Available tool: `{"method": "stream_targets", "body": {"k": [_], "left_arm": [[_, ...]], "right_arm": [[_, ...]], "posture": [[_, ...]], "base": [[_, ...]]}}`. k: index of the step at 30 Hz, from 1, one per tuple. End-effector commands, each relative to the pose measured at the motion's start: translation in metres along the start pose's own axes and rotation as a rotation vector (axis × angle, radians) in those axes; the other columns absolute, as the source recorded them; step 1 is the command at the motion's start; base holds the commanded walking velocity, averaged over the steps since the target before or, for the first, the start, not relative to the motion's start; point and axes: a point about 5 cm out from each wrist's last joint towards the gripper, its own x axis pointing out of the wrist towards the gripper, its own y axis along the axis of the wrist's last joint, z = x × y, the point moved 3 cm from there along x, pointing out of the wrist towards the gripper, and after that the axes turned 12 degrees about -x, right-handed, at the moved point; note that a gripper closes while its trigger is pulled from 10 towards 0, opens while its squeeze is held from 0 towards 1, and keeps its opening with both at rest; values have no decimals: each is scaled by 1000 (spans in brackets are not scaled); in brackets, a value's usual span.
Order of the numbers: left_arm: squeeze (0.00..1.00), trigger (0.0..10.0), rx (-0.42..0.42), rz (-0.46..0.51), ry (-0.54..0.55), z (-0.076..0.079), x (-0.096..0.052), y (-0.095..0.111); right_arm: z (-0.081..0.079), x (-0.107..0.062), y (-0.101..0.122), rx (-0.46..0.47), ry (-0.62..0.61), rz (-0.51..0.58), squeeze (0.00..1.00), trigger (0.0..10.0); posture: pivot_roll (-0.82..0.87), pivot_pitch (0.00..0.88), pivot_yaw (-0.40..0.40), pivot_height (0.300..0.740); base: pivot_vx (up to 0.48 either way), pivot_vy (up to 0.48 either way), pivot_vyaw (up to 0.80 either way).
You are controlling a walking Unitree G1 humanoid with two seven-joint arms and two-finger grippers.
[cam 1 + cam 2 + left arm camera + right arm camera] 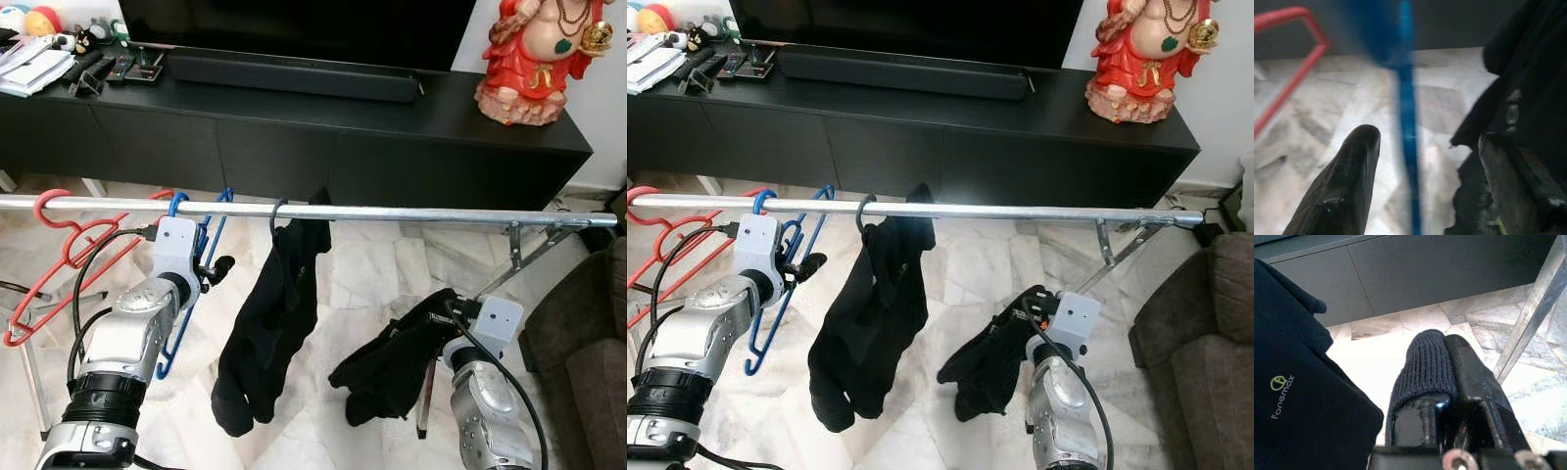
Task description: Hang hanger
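Left gripper (pixel 1415 181) spread wide astride blue hanger (pixel 186 323) at rail (pixel 411 212); right gripper (pixel 1449 377) clamps black garment (pixel 392 367) below open rail span.

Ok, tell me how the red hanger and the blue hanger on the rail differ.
The red hanger hangs at the rail's left end, apart from the grippers; the blue hanger hangs further right, its bar between the open fingers of the left gripper. The red hanger looks wider and tilts leftward; the blue one hangs steeper and narrower. Both are hooked over the rail, bare of clothes.
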Motion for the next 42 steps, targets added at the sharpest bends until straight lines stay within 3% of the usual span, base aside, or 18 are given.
{"method": "stream_targets", "body": {"k": [1, 6, 16, 30, 42], "left_arm": [[0, 0, 14, 15, 41, -10, -1, 5], [0, 0, 20, 26, 65, -16, -3, 9], [0, 0, -7, -7, 55, -7, 0, -3], [0, 0, -25, -36, 85, -11, 3, -10], [0, 0, -31, -8, 86, -10, 3, -5]], "right_arm": [[5, -1, 6, -9, -11, 34, 0, 10000], [3, -1, 5, -9, -8, 30, 0, 10000], [3, 0, 6, -11, -5, 33, 0, 10000], [1, -1, 4, -7, -4, 29, 0, 10000], [2, -1, 4, -8, -8, 28, 0, 10000]], "posture": [[-5, 218, -49, 740], [5, 218, -49, 740], [-4, 215, -52, 740], [2, 212, -49, 740], [3, 206, -45, 740]], "base": [[0, 0, 0], [0, 0, 0], [0, 0, 0], [0, 0, 0], [0, 0, 0]]}}
